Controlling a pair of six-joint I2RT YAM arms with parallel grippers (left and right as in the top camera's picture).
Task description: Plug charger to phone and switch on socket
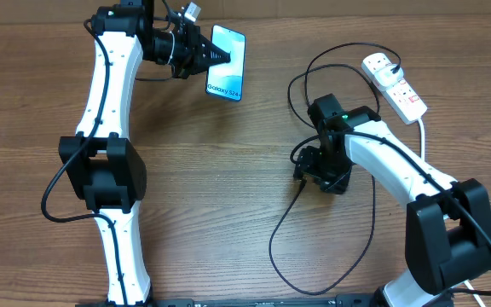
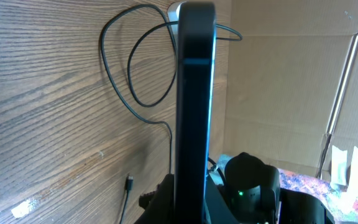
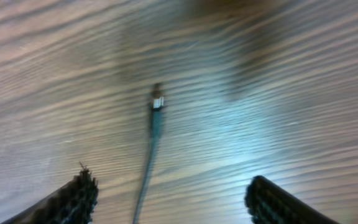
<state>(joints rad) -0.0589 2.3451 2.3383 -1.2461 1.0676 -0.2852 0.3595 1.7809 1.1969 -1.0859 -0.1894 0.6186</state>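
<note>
"Galaxy S24" on the phone screen

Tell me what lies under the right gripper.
The charger's connector tip lies on the table, untouched, its cable running between the open fingers of the right gripper. Seen from overhead, that stretch shows at the gripper's edge.

Phone screen light blue; charger black; socket white, red switches; table brown woodgrain.

One phone, one charger, one socket.
</note>
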